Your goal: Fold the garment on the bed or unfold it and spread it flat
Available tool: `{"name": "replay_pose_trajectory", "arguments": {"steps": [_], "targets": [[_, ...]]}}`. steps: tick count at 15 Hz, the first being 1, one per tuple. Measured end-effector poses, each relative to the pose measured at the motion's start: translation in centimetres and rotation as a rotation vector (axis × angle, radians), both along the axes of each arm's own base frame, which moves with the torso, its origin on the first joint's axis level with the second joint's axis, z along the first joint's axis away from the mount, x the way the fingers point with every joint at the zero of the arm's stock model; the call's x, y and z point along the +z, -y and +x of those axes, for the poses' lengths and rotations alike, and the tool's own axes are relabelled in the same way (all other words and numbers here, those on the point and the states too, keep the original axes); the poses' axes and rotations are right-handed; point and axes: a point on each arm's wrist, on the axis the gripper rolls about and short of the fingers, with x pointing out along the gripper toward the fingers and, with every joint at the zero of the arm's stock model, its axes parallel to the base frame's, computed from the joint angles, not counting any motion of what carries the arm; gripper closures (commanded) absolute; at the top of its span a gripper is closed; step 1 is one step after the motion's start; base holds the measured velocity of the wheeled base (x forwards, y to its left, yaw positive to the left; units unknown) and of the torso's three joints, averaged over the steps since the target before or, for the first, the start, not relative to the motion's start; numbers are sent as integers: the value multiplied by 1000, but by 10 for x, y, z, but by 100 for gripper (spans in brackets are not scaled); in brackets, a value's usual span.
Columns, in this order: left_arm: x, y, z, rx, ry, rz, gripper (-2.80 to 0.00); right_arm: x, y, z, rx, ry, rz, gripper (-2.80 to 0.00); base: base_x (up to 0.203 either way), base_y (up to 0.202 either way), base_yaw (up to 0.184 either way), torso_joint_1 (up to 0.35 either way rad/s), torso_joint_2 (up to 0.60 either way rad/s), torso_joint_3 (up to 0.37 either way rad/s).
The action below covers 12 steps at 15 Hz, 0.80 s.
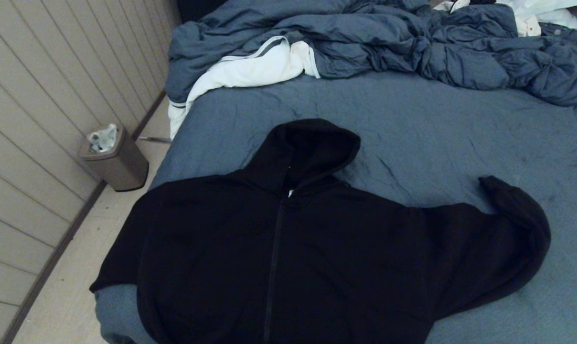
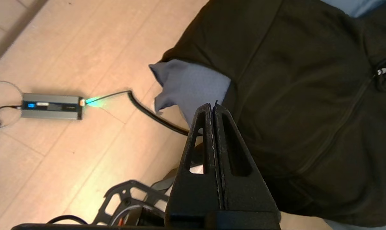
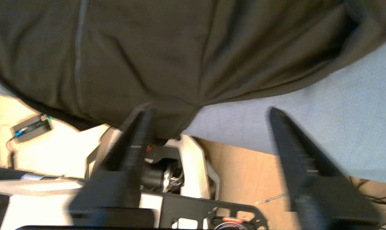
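Note:
The black hoodie (image 1: pixel 288 258) lies face up on the bed (image 1: pixel 436 138), zipper shut, hood pointing toward the far side. Its right sleeve stretches out and curls back at the cuff (image 1: pixel 513 196); its left side hangs over the bed's left edge. Neither gripper shows in the head view. In the left wrist view my left gripper (image 2: pixel 212 107) is shut with nothing in it, held near the bed's corner beside the hoodie (image 2: pixel 308 95). My right gripper (image 3: pixel 209 110) is open, held off the bed's near edge, close to the hoodie's hem (image 3: pixel 180 64).
A crumpled blue-grey duvet (image 1: pixel 389 43) and a white cloth with grey stripes (image 1: pixel 250 71) are piled at the far end of the bed. A brown bin (image 1: pixel 116 162) stands on the floor by the wall. A grey power box (image 2: pixel 50 106) with a coiled cable lies on the floor.

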Motion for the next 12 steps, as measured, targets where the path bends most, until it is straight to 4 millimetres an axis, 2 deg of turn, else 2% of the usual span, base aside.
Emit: {"name": "replay_pose_trajectory", "arguments": {"steps": [3, 6, 12], "targets": [[-4, 13, -11, 27, 21, 49, 0, -4, -2, -9, -11, 10, -16, 0, 0, 0, 0, 0, 0, 0], [-17, 23, -11, -49, 36, 60, 0, -17, -6, -24, -4, 18, -61, 0, 0, 0, 0, 0, 0, 0], [-36, 9, -20, -308, 24, -29, 0, -70, -12, -67, 78, 15, -129, 0, 0, 0, 0, 0, 0, 0]]}}
